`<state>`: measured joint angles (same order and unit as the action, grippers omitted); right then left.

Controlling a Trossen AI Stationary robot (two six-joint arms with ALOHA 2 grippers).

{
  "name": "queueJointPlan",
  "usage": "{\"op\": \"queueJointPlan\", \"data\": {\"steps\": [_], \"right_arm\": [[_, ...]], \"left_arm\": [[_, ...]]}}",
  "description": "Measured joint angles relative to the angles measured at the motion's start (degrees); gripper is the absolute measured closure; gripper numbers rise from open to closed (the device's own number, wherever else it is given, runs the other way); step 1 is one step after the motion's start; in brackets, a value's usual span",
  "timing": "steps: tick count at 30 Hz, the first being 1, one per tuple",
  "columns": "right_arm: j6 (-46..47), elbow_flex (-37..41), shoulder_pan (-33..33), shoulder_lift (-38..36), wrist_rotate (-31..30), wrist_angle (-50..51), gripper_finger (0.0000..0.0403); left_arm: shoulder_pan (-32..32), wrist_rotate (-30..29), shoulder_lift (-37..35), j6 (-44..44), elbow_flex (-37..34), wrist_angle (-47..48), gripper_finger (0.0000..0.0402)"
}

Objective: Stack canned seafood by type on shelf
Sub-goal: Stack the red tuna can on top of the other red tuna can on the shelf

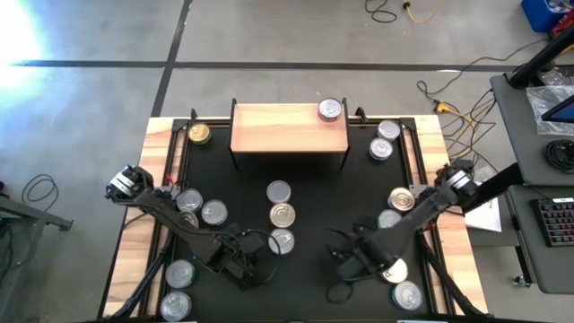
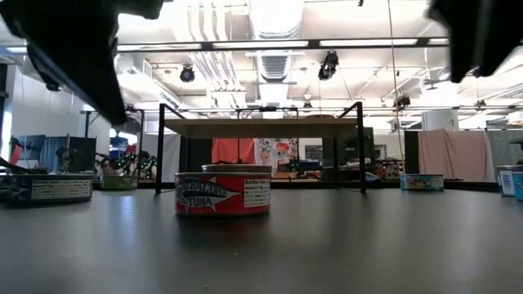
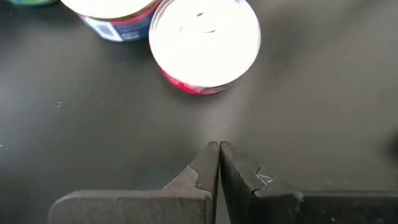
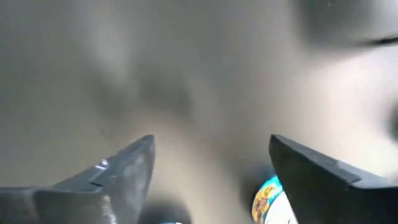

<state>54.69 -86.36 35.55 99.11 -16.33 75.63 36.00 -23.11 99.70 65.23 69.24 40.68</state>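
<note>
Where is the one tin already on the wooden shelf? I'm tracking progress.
In the high view, the silver-lidded round tin sits at the light-wood shelf's back right corner.

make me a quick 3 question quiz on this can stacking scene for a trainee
1. True or false: the left gripper has its fingers spread wide.
2. How many cans sit on the shelf? A) none B) one C) three
3. Fill in: the right gripper has its fingers ____ over the mat.

Key
1. False. The fingers are pressed together, holding nothing, with a red can just ahead.
2. B. One silver can sits at the shelf's right back corner.
3. Open, with nothing between them.
</note>
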Motion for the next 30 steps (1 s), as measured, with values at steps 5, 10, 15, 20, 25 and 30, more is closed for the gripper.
{"op": "queueJointPlan", "data": {"steps": [5, 10, 15, 20, 25, 30], "right_arm": [[5.9, 11.1, 4.0, -6.5, -1.8, -8.3, 0.004], [5.9, 23.6, 5.9, -11.8, -3.8, -28.8, 0.0027], [-5.0, 31.2, 6.1, -11.0, -6.1, -50.8, 0.0027], [-13.1, 32.3, 5.1, -5.6, -11.0, -59.8, 0.0027], [-18.0, 29.4, 1.5, 0.4, -11.9, -61.4, 0.0027], [-20.1, 25.3, -3.1, 6.1, -9.6, -61.5, 0.0027]], "left_arm": [[-0.1, -1.9, 0.1, -1.6, 1.3, -0.1, 0.0401], [0.0, -1.6, 0.2, -2.3, 1.1, 0.1, 0.0401], [0.0, 0.5, 0.4, 0.6, 0.5, -0.8, 0.0402], [-0.4, 0.1, 0.4, -8.4, -1.1, -1.6, 0.0402], [-1.8, 0.1, 0.4, -14.2, -5.4, -5.7, 0.0402], [-3.1, 0.1, 0.4, -20.4, -11.5, -15.4, 0.0402]]}}
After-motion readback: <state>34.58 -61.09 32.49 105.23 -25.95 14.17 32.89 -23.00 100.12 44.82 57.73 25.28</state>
